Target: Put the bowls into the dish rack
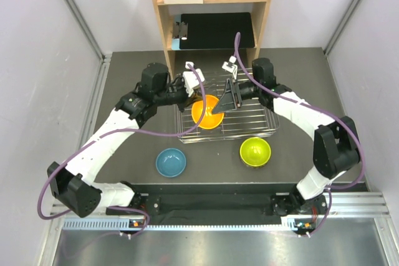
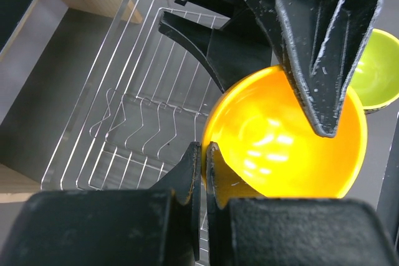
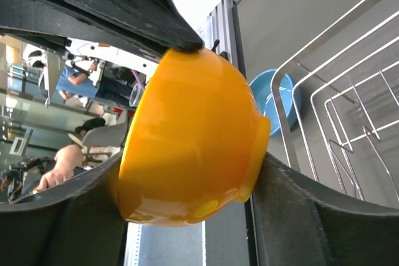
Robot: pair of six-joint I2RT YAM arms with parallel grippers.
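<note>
The orange bowl (image 1: 206, 113) is tilted on its side over the left part of the silver wire dish rack (image 1: 249, 123). My left gripper (image 2: 203, 151) is shut on the bowl's rim (image 2: 280, 147). My right gripper (image 3: 187, 172) clamps the same bowl (image 3: 187, 147) between mouth and foot. In the top view the left gripper (image 1: 196, 95) and the right gripper (image 1: 220, 108) meet at the bowl. The blue bowl (image 1: 171, 162) and the lime-green bowl (image 1: 255, 151) sit upright on the table in front of the rack. The white and pinkish bowls are out of view.
A wooden shelf unit (image 1: 212, 4) with a book and a black mat stands just behind the rack. The rack's tines (image 2: 143, 116) to the bowl's left hold nothing. Grey walls close in on both sides. The blue bowl (image 3: 280, 101) lies close to the rack's rim (image 3: 349, 91).
</note>
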